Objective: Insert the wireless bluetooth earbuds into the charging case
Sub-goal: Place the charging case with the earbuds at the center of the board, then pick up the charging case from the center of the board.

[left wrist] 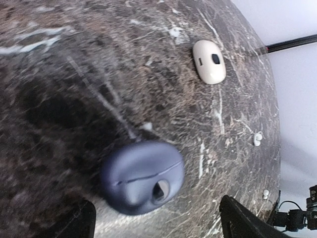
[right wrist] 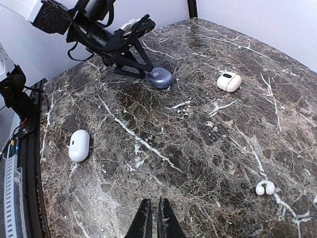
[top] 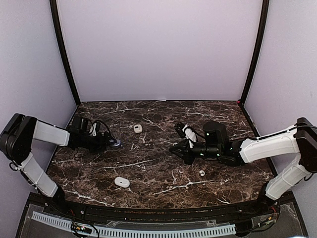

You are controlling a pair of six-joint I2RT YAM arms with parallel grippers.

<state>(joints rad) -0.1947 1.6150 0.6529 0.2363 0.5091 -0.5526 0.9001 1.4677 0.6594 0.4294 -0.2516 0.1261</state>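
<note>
My right gripper (right wrist: 153, 206) has its two fingers pressed together with nothing between them, and it hangs over the dark brown marble-patterned table (right wrist: 163, 129). The small white C-shaped plastic earbud (right wrist: 265, 188) lies loose on the table at about 3 o'clock from those fingertips in the right wrist view. In the top view it is nearer 4 to 5 o'clock. It is too small for me to read a long axis.

The blue-grey pebble-shaped plastic charging case (left wrist: 141, 176) sits far off at 9 o'clock from my right gripper. It lies between the spread fingers of my left gripper (left wrist: 157, 208), which flank it without pinching it. Its seam looks closed to me.

The earbud is well apart from the left arm, so I judge the pickup belongs to the right arm. That means opening the fingers first, then swinging toward 3 o'clock.
</note>
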